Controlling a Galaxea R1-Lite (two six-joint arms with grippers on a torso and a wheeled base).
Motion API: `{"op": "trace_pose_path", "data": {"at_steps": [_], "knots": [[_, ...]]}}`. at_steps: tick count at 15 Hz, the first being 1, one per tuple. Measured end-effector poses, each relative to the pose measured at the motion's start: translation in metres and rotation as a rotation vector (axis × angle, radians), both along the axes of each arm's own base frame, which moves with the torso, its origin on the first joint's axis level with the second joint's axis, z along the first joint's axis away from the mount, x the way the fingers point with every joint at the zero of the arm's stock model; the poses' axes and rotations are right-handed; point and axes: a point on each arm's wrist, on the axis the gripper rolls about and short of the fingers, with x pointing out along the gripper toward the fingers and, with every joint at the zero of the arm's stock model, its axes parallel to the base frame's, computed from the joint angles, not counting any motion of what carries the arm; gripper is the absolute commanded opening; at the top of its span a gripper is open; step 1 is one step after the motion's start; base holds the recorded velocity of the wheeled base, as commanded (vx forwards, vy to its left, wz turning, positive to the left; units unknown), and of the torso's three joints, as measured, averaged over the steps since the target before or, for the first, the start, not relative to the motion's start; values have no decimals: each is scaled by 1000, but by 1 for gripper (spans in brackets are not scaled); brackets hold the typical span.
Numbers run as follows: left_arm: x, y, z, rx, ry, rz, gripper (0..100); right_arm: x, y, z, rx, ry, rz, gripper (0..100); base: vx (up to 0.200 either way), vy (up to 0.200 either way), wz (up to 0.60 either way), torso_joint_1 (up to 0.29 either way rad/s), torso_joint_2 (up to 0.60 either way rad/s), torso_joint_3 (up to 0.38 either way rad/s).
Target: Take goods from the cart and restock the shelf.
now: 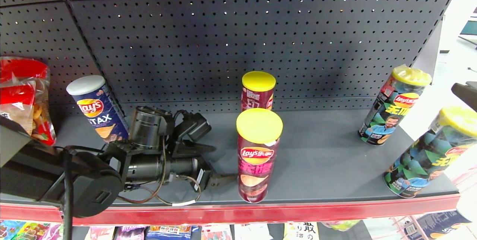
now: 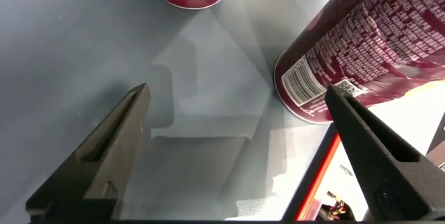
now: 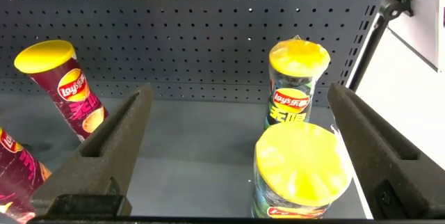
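**Operator:** What am I facing?

**Describer:** You face a grey shelf [image 1: 328, 165] with a red front lip and a dark pegboard back [image 1: 261, 38]. Your left arm [image 1: 149, 165] lies low across the shelf's left half.

**Operator:** Where is the stock?

**Describer:** Five chip cans stand on the shelf. A blue can [image 1: 97, 109] is at the left rear. In the middle, the front maroon can [image 1: 258, 156] stands ahead of the rear maroon can [image 1: 258, 91]. At the right, the front green can [image 1: 428, 158] sits near the lip and the rear green can [image 1: 395, 106] behind it. Snack bags [image 1: 22, 94] sit at the far left.

**Operator:** And my tools?

**Describer:** Your left tool [image 2: 236, 92] is spread wide and empty, one finger just beside the front maroon can's base. Your right tool [image 3: 240, 92] is also spread and empty, above the front green can.
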Motion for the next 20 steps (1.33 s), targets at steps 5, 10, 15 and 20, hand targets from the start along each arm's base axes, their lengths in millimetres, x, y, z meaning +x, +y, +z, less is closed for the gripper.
{"op": "trace_pose_path", "data": {"at_steps": [5, 10, 15, 20], "knots": [[-1, 6, 1, 2, 1, 19, 100, 0, 0, -3, -2, 10, 2, 100, 0, 0, 0, 0, 0, 0], [-15, 65, 37, -24, -88, 200, 100, -4, -3, -38, -75, 110, -24, 100, 0, 0, 0, 0, 0, 0], [-101, 126, 84, 14, -147, 454, 100, -20, -20, -53, -160, 114, -179, 100, 0, 0, 0, 0, 0, 0], [-216, 157, 88, 58, -199, 737, 100, -52, -24, -78, -180, 161, -193, 100, 0, 0, 0, 0, 0, 0]]}}
